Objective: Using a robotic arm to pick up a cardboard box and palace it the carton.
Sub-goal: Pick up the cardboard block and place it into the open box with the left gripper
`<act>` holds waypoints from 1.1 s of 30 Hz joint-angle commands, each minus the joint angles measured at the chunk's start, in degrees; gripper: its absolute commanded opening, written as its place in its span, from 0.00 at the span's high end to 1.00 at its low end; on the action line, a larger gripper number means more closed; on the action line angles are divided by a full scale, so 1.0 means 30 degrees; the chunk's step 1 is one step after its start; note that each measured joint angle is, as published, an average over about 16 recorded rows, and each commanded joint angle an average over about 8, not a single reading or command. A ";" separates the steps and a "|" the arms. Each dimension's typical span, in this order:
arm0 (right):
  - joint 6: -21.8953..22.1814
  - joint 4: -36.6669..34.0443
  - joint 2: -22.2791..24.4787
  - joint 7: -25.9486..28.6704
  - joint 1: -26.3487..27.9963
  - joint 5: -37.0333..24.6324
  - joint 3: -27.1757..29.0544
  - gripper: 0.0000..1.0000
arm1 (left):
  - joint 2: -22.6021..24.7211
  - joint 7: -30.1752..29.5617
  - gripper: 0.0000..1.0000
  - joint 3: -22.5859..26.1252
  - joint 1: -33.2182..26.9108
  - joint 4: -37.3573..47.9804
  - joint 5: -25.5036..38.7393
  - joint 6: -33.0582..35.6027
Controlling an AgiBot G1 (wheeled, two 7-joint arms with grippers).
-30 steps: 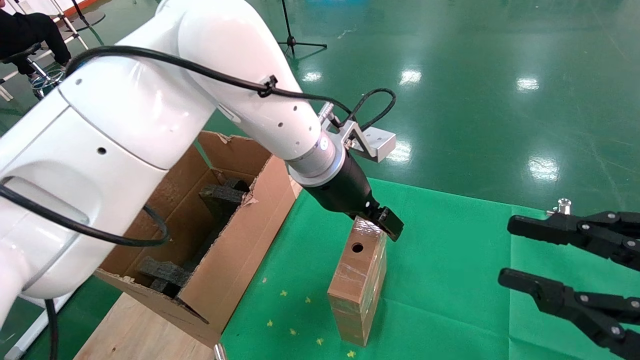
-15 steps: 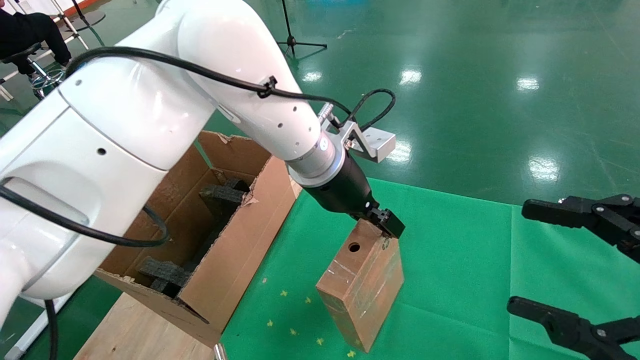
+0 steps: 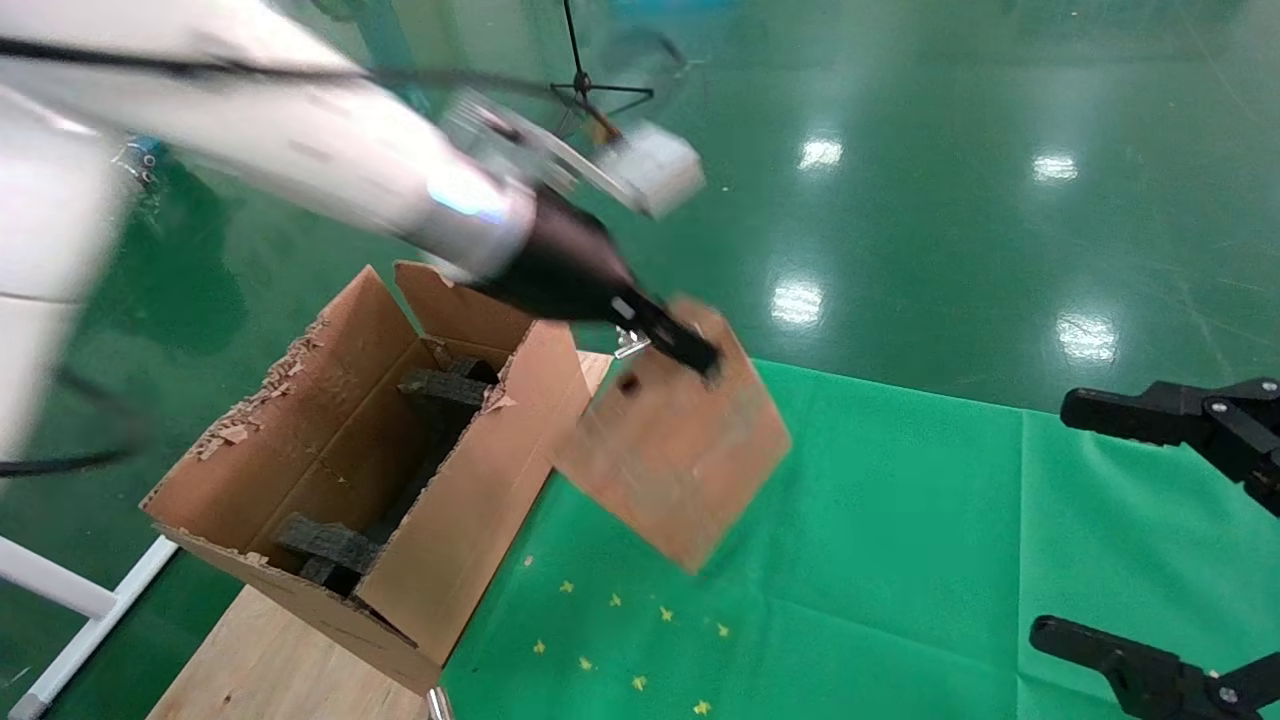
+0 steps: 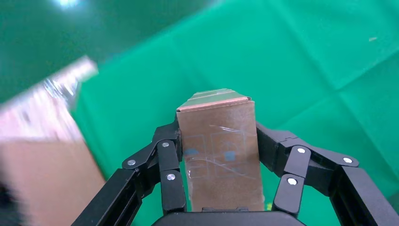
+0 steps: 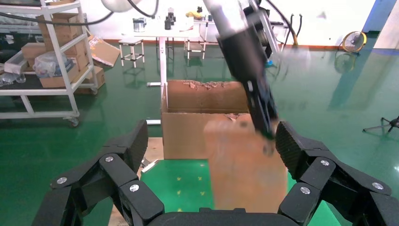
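Cardboard box (image 3: pixel 672 455) in left claw (image 3: pixel 690 352), airborne beside carton (image 3: pixel 400 480), prob. clear.

Carton (image 3: pixel 380 480) at lower left of the head view, foam (image 3: pixel 440 390) inside it. Box (image 3: pixel 675 440) at centre, right of the carton, above the cloth (image 3: pixel 900 520), in the left tool (image 3: pixel 690 350). Right tool (image 3: pixel 1170 530) at right edge.
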 commanded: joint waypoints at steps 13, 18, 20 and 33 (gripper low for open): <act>0.0001 0.0000 0.0001 -0.0002 0.0001 0.0002 -0.0004 0.00 | -0.5344 1.1351 1.00 -0.1594 -0.4910 0.7985 0.0817 0.0132; 0.0002 -0.0001 0.0002 -0.0003 0.0002 0.0003 -0.0005 0.00 | -0.4932 1.4162 1.00 -0.0690 -0.4951 1.2150 0.2442 -0.0816; 0.0002 -0.0001 0.0002 -0.0003 0.0002 0.0004 -0.0005 0.00 | -0.4654 1.4856 1.00 -0.0448 -0.4829 1.3529 0.2917 -0.1650; 0.0003 -0.0001 0.0003 -0.0004 0.0002 0.0005 -0.0008 0.00 | -0.3219 1.6467 1.00 0.0080 -0.3155 1.8467 0.4163 -0.7230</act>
